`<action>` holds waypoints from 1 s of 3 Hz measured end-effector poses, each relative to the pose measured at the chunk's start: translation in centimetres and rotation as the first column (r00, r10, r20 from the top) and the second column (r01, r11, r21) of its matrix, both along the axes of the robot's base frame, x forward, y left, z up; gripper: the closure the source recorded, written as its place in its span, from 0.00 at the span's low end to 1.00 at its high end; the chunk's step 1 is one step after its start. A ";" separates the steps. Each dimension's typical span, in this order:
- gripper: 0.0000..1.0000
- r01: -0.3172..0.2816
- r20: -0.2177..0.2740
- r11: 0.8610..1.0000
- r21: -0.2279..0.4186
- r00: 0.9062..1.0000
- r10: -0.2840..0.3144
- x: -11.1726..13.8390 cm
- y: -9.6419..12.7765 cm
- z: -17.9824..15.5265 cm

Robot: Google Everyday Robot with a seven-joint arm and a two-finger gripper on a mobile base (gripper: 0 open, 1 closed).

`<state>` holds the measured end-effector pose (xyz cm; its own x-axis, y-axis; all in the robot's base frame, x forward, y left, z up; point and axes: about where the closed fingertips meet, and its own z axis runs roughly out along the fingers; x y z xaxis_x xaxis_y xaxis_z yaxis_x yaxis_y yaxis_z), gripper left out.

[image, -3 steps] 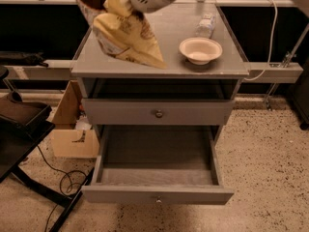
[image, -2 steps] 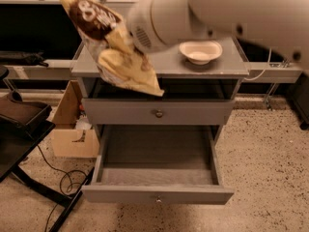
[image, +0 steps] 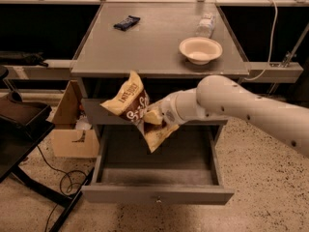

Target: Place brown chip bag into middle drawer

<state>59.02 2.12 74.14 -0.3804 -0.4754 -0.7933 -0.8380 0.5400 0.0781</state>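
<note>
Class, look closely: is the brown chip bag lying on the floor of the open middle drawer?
No, the gripper holds the brown chip bag in the air above the open middle drawer.

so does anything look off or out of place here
Nothing looks spilled or broken. The one odd sight is the brown chip bag. It is crumpled and tilted, clamped in the gripper in mid-air above the open middle drawer, and not yet inside it.
</note>
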 end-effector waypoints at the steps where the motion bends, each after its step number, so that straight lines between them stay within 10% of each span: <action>1: 1.00 0.000 -0.038 1.000 0.016 0.999 0.001 -0.2 0.3 -1.9; 3: 1.00 -0.053 -0.037 0.999 -0.013 0.998 0.052 -0.6 0.1 -3.6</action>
